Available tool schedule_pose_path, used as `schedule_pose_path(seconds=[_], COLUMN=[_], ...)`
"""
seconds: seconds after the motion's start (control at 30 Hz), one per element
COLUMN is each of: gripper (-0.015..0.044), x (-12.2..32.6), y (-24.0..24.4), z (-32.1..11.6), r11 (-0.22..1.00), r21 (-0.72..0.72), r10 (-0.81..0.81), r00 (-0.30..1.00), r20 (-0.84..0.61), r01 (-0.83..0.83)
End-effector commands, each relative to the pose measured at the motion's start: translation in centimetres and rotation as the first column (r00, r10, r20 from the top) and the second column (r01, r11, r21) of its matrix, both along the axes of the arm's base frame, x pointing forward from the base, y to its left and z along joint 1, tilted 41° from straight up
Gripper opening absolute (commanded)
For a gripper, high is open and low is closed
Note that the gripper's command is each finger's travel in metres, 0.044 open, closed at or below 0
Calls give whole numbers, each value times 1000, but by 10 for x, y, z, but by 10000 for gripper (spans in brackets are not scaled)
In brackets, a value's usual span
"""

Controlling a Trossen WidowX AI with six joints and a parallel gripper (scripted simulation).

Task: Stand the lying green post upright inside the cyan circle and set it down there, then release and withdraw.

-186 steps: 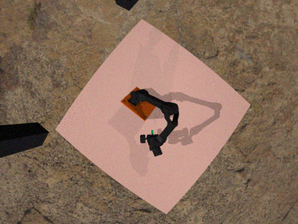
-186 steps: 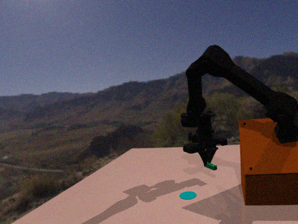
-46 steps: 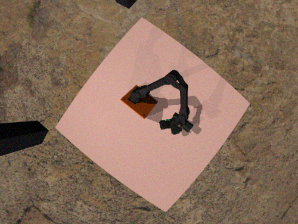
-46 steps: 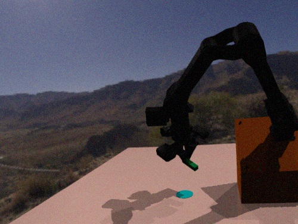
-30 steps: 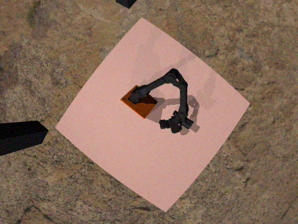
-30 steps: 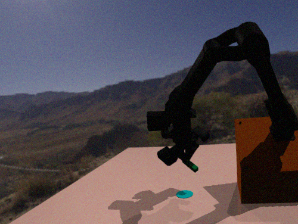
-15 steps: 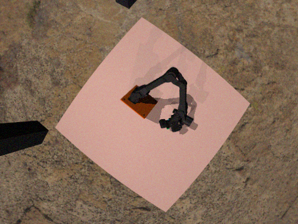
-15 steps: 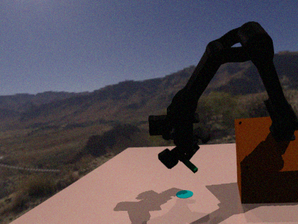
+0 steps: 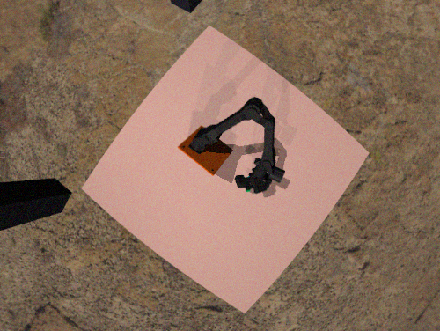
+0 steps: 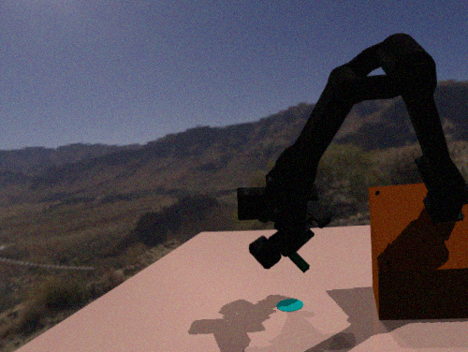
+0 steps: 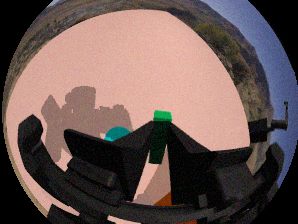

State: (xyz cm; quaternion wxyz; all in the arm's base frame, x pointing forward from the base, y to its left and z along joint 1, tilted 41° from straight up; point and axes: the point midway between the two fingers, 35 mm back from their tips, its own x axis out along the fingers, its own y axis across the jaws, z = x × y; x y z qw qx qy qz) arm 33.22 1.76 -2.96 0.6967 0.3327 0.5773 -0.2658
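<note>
The green post (image 10: 300, 264) (image 11: 162, 116) is held clear of the table, tilted, its free end pointing down and to the right in the exterior view. Only a sliver of the post (image 9: 248, 190) shows from above. My gripper (image 10: 291, 253) (image 11: 161, 126) is shut on the post. The cyan circle (image 10: 290, 306) (image 11: 119, 133) lies flat on the table below the held post, partly in shadow. In the wrist view it is left of the post, partly covered by the left finger. In the top view the arm hides the circle.
The arm's base stands on an orange block (image 9: 208, 162) (image 10: 398, 206), whose edge also shows low in the wrist view. The pink table (image 9: 185, 229) (image 10: 140, 304) ends well beyond the gripper. A black beam (image 9: 31, 202) juts in at the left, outside the table.
</note>
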Motion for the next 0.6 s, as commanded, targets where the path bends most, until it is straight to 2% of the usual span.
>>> schedule_pose_path(seconds=[0.0,0.57], gripper=[23,23], x=[-1,0], y=[0,1], z=[0,2], r11=[1000,992], r21=[-26,-118], r10=[-9,-41], r00=[1000,995], r20=[15,89], r01=[9,51])
